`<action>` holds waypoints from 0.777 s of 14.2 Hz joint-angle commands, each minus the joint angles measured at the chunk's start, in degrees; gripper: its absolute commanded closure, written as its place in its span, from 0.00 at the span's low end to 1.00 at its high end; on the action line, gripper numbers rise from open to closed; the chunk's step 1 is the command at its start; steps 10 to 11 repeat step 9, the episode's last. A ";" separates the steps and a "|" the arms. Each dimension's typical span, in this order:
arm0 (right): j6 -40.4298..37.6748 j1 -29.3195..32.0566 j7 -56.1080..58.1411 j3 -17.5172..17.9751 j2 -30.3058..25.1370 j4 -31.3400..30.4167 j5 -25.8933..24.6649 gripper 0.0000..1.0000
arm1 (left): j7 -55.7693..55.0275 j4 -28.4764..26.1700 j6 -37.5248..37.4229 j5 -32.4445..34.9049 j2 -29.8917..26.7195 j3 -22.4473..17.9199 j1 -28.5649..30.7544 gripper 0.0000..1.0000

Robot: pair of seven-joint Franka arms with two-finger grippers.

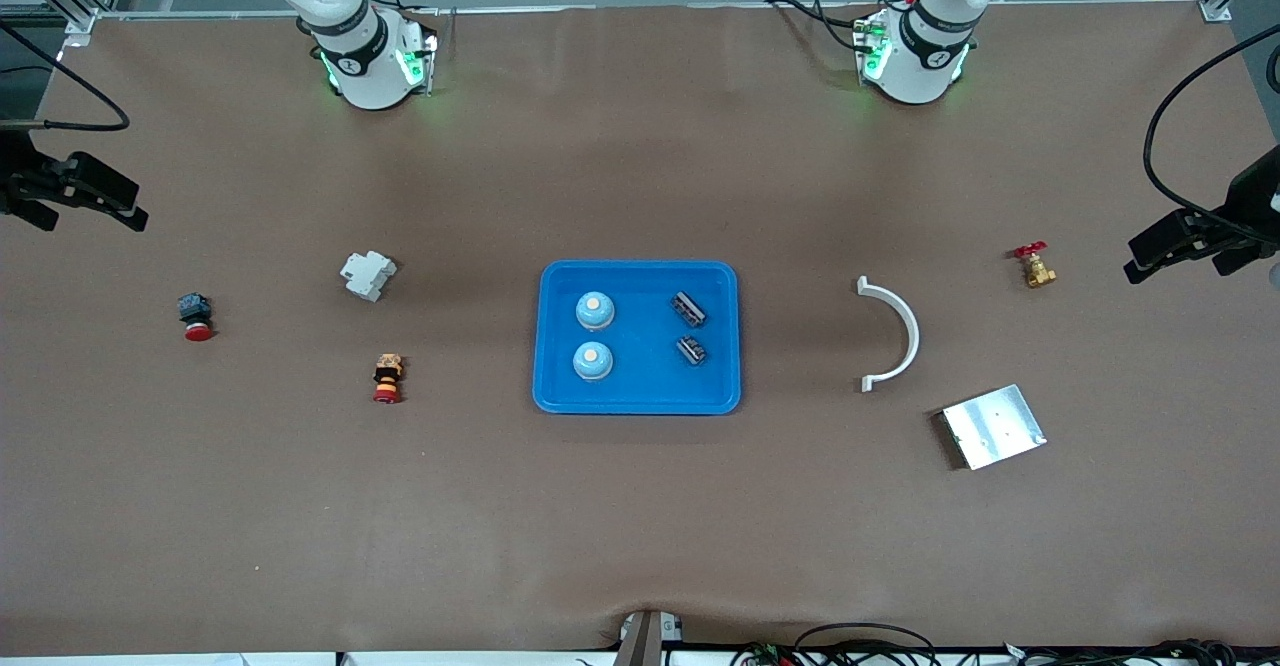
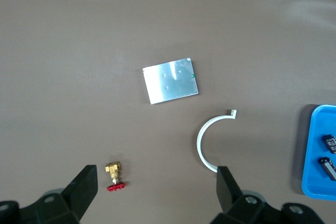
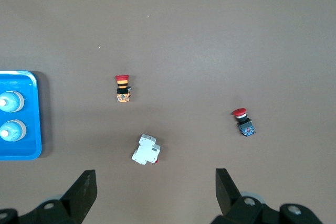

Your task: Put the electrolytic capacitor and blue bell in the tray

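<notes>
The bright-blue tray lies at the middle of the table. In it stand two blue bells at the right arm's end and two dark electrolytic capacitors at the left arm's end. The left wrist view shows the tray's edge and both capacitors. The right wrist view shows the tray's edge and both bells. My left gripper is open and empty, high over the left arm's end. My right gripper is open and empty, high over the right arm's end.
Toward the right arm's end lie a white circuit breaker, a red push button and an orange-and-red button. Toward the left arm's end lie a white curved piece, a silver metal plate and a brass valve.
</notes>
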State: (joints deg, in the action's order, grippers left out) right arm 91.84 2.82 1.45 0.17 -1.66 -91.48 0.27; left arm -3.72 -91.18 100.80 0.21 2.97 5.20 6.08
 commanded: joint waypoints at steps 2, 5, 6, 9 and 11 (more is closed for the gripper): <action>0.35 0.96 0.40 0.79 -1.59 -1.94 -0.27 0.00 | 1.18 0.13 -0.60 0.66 0.02 0.51 0.51 0.00; 0.44 1.05 0.40 0.79 -1.68 -2.12 -0.27 0.00 | 1.18 0.13 -0.60 0.75 0.11 0.51 0.51 0.00; 0.44 1.14 0.40 0.79 -1.68 -2.12 -0.27 0.00 | 1.18 0.13 -0.60 0.75 0.11 0.51 0.51 0.00; 0.27 1.22 0.40 0.71 -1.86 -2.12 -0.27 0.00 | 1.26 0.21 -0.60 0.84 0.11 0.51 0.60 0.00; 0.27 1.22 0.40 0.71 -1.86 -2.12 -0.27 0.00 | 1.26 0.21 -0.60 0.84 0.11 0.51 0.60 0.00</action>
